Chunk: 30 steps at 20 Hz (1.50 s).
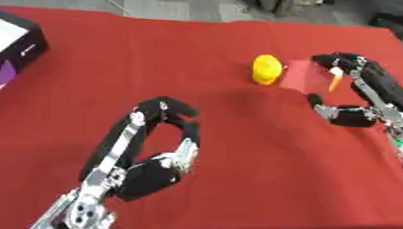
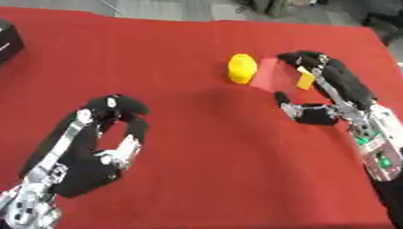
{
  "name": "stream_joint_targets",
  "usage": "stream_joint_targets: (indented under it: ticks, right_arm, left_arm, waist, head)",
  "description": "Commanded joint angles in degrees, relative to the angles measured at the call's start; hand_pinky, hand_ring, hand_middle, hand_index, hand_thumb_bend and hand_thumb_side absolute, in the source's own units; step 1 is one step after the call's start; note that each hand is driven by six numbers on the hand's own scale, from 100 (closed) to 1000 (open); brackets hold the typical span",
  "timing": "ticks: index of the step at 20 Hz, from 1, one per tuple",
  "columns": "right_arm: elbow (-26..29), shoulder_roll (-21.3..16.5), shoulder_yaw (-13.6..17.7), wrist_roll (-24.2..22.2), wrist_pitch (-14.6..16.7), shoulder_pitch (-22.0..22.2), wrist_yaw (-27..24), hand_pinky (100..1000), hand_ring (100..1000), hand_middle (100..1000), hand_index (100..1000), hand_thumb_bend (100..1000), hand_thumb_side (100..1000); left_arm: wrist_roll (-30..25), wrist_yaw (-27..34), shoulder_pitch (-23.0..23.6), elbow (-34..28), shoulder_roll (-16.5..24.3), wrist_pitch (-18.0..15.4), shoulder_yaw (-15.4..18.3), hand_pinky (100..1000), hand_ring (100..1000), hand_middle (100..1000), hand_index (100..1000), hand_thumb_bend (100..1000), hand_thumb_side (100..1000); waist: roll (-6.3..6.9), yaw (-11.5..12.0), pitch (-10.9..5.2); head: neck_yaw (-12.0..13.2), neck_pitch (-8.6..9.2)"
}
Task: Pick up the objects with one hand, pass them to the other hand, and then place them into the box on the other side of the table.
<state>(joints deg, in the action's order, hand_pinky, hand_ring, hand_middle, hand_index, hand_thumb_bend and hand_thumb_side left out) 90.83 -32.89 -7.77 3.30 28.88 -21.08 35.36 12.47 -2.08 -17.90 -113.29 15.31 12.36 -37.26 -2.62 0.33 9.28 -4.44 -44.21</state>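
A yellow rounded object (image 1: 267, 69) sits on the red table (image 1: 237, 154), right of the middle. Just to its right lies a flat red piece (image 1: 305, 76), with a small orange piece (image 1: 334, 79) at its right edge. My right hand (image 1: 383, 96) arches over that spot. Its fingers (image 1: 341, 60) reach past the orange piece and its thumb (image 1: 336, 115) is spread well below, so the hand is open. I cannot tell whether the fingers touch the orange piece. My left hand (image 1: 148, 176) hovers at the lower left, fingers loosely bent and holding nothing.
A black box (image 1: 12, 42) with a white top and a purple side stands at the table's left edge. The table's near edge runs close under my left arm. Grey floor and dark equipment lie beyond the far edge.
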Motion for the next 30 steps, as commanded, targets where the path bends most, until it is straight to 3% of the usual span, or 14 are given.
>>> stream_joint_targets:
  ticks: [1, 5, 13, 20, 30]
  right_arm:
    - [6.55, -0.60, -0.76, -0.69, 0.47, -0.17, -2.47, 780, 652, 287, 868, 100, 100]
    - [13.39, -0.13, -2.35, -1.50, 1.28, 0.30, -4.52, 771, 652, 291, 872, 100, 100]
    - [22.44, -0.38, -5.30, -4.85, 2.77, 0.11, -8.38, 764, 654, 299, 876, 100, 100]
    - [23.75, -0.53, -6.74, -6.62, 5.42, -1.13, -11.02, 757, 655, 305, 880, 100, 100]
    - [23.76, -1.16, -9.40, -7.44, 10.44, -3.36, -12.44, 745, 654, 312, 885, 100, 100]
  left_arm:
    - [0.38, 0.16, -1.23, -1.30, 1.58, -0.09, 0.96, 914, 608, 652, 696, 100, 406]
    - [-0.08, 0.79, -2.42, -1.30, 3.78, -0.03, 1.38, 918, 619, 662, 699, 108, 431]
    - [-3.20, 5.09, -4.35, -1.30, 9.27, -0.33, 1.24, 991, 742, 738, 704, 326, 558]
    - [-7.37, 10.69, -5.53, -1.30, 13.75, -2.65, 1.08, 1000, 829, 816, 711, 426, 663]
    - [-9.42, 24.70, -6.90, -1.30, 17.50, -6.36, -0.79, 1000, 835, 843, 704, 531, 782]
  waist:
    - [-0.03, -0.15, -0.53]
    - [-0.07, -0.11, -0.58]
    - [-0.16, -0.03, -0.61]
    - [-0.03, 0.01, -0.54]
    - [0.15, 0.00, -0.52]
  head:
    - [1.31, 0.09]
    - [2.03, 0.09]
    - [2.45, 0.09]
    - [2.48, 0.09]
    - [2.26, 0.09]
